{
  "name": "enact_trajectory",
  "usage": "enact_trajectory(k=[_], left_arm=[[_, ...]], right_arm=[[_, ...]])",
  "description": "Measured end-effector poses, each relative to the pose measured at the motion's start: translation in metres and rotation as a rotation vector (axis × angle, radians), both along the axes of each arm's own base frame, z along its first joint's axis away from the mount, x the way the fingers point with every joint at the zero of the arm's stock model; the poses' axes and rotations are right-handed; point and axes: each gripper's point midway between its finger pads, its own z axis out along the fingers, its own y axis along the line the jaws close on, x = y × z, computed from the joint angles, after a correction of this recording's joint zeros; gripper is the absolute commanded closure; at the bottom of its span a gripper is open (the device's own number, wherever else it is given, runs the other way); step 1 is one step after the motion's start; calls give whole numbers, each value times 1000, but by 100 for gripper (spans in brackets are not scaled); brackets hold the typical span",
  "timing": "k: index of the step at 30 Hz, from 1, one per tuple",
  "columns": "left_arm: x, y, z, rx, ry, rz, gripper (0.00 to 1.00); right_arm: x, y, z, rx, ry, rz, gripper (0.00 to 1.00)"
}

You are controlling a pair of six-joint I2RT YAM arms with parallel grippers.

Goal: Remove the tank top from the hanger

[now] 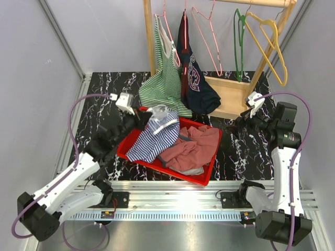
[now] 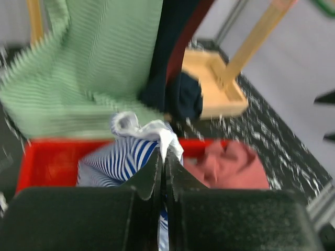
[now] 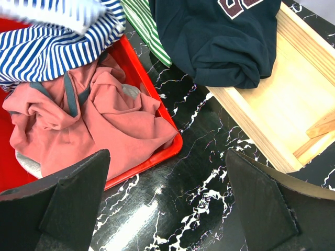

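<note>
In the middle of the top view, the left gripper [image 1: 145, 118] has its fingers [image 2: 152, 172] squeezed tight together on the white edge of the blue and white striped tank top [image 1: 156, 135]. The top hangs from the gripper down into the red tray [image 1: 124, 144], next to a pink shirt [image 1: 192, 149]. A green striped tank top [image 1: 165, 82] and a dark blue shirt [image 1: 197, 82] hang on the wooden rack [image 1: 230, 95] at the upper middle. On the right side, the right gripper [image 3: 167, 209] holds its fingers wide apart over the black table [image 3: 193, 172], just beside the tray.
</note>
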Motion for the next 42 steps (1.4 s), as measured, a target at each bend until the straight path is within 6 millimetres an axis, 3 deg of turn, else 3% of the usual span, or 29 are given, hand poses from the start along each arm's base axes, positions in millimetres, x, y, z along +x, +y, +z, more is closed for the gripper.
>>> enact_trajectory(k=[2,5,7,9,12,15,16,17,18,20,21,24,27,29,33,37,42], left_arm=[[-12,5,-25,-6,64,-4,100],[-26,11,-42,-45,131,4,100],[-27,10,-53,-68,170,10,100],[-24,5,-78,-73,237,15,100],[-25,-3,-147,-37,412,16,100],[-41,-2,-220,35,610,15,99],[-47,-2,-232,47,646,12,96],[-52,-1,-241,57,673,5,80],[-54,-1,-243,62,679,-5,70],[-53,-4,-233,52,644,-30,44],[-52,-5,-223,45,606,-41,25],[-48,-2,-180,10,456,-58,1],[-45,4,-137,-33,313,-54,1],[-45,8,-115,-48,240,-51,1],[-48,17,-100,-43,172,-35,1],[-51,30,-82,-45,94,2,1],[-54,50,-59,-54,-1,70,1]], right_arm=[[0,0,0,1,2,0,0],[1,0,-2,2,7,0,0],[2,0,-3,3,13,0,0],[2,0,-5,5,20,0,0],[1,0,-7,2,22,5,0],[-5,4,-7,-2,19,46,0],[-9,8,-4,4,19,69,0],[-13,11,0,10,18,93,0],[-15,13,4,14,12,109,0],[-18,19,20,29,-8,146,0],[-18,20,28,36,-16,156,0],[-12,24,52,83,-12,170,0],[-4,34,70,110,16,200,0],[0,52,79,92,28,234,0],[-6,87,100,100,38,312,0],[17,106,146,123,-30,281,0],[48,132,182,182,-65,218,0]])
